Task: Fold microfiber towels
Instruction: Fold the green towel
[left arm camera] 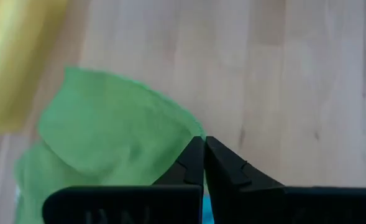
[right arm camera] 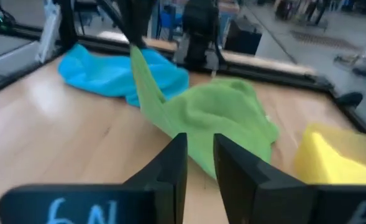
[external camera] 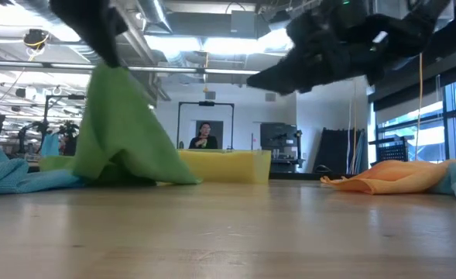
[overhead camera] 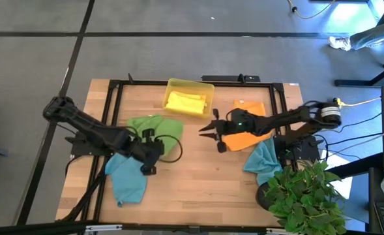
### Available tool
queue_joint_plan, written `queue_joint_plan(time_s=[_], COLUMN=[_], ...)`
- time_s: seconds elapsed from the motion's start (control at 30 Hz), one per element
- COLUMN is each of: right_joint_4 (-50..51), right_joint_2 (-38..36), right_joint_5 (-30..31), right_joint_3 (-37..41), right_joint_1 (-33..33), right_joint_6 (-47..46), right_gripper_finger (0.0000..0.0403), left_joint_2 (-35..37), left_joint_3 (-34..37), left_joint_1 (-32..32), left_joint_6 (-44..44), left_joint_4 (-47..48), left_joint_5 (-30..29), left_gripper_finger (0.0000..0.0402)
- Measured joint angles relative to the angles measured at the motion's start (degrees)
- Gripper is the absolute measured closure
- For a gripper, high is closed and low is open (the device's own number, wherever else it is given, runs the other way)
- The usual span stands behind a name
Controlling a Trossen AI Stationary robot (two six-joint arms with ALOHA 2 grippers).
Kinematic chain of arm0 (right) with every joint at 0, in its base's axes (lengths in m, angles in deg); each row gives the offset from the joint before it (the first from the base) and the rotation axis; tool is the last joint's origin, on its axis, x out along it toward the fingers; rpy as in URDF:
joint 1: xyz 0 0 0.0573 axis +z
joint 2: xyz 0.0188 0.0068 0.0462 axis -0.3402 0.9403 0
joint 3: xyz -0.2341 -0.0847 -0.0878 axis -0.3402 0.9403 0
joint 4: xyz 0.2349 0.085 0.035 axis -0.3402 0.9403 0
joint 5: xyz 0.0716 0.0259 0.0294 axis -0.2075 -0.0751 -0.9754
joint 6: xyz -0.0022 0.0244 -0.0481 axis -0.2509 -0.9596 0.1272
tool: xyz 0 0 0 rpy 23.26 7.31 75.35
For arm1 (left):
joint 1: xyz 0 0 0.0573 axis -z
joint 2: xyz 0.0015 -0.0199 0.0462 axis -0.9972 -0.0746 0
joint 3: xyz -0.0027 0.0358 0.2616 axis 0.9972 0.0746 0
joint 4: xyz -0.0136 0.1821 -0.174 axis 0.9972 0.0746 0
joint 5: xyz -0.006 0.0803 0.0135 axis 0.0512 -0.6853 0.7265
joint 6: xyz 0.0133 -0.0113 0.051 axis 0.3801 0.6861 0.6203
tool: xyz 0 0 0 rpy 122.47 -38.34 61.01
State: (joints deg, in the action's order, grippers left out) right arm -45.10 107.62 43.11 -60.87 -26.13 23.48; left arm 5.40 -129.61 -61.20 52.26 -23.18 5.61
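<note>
On the left of the wooden surface (overhead camera: pixel 192 170), a teal-blue towel (overhead camera: pixel 126 179) lies bunched up. The left gripper (left arm camera: pixel 204 142) has its fingers pinched tight on a corner of the green towel (external camera: pixel 123 132) and holds it up in a peak. The yellow towel (overhead camera: pixel 186 102) sits in the yellow tray (overhead camera: pixel 172 85). The right gripper (right arm camera: pixel 199 146) hangs above the surface, fingers a little apart, holding nothing. An orange towel (overhead camera: pixel 247 130) and another teal-blue towel (overhead camera: pixel 265 161) lie on the right.

Wooden table (overhead camera: pixel 192 170) carries: green towel (overhead camera: pixel 154 126) at the closed left jaws, teal towel (overhead camera: pixel 126 177) beside it, yellow tray (overhead camera: pixel 172 86), orange towel (overhead camera: pixel 250 124) under the right arm, second teal towel (overhead camera: pixel 263 163).
</note>
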Motion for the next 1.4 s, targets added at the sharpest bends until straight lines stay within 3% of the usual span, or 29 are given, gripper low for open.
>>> queue_joint_plan(time_s=[0.2, 0.27, 0.4, 0.53, 0.87, 1.1, 1.4], right_joint_4=[3.58, 3.45, 4.53, 9.44, 18.92, 25.00, 31.69], right_joint_2=[13.30, 17.18, 23.34, 26.75, 27.24, 26.87, 22.18], right_joint_5=[0.68, 4.38, 12.05, 12.09, 11.60, 25.21, 33.37], right_joint_3=[-7.32, -9.54, -13.94, -17.95, -20.14, -20.39, -19.60], right_joint_1=[3.31, 3.90, 4.16, 4.18, 6.69, 9.80, 13.11], right_joint_6=[9.57, 13.22, 15.08, 15.73, 21.24, 25.61, 25.25], right_gripper_finger=[0.0319, 0.0312, 0.0284, 0.0248, 0.0192, 0.0190, 0.0190], left_joint_2=[0.00, 0.00, 0.00, 0.00, 0.00, 0.00, 0.00], left_joint_3=[-0.02, -0.02, -0.02, -0.02, -0.02, -0.02, -0.02], left_joint_1=[6.00, 8.31, 12.71, 16.05, 18.35, 18.26, 18.26], left_joint_6=[-8.20, -10.44, -14.81, -18.02, -20.49, -21.16, -22.08], left_joint_4=[1.85, 1.85, 1.81, 1.91, 1.98, 2.01, 2.00], left_joint_5=[0.01, 0.01, -0.41, -2.21, -4.09, -4.14, -4.14], left_gripper_finger=[0.0401, 0.0401, 0.0401, 0.0401, 0.0401, 0.0401, 0.0401])
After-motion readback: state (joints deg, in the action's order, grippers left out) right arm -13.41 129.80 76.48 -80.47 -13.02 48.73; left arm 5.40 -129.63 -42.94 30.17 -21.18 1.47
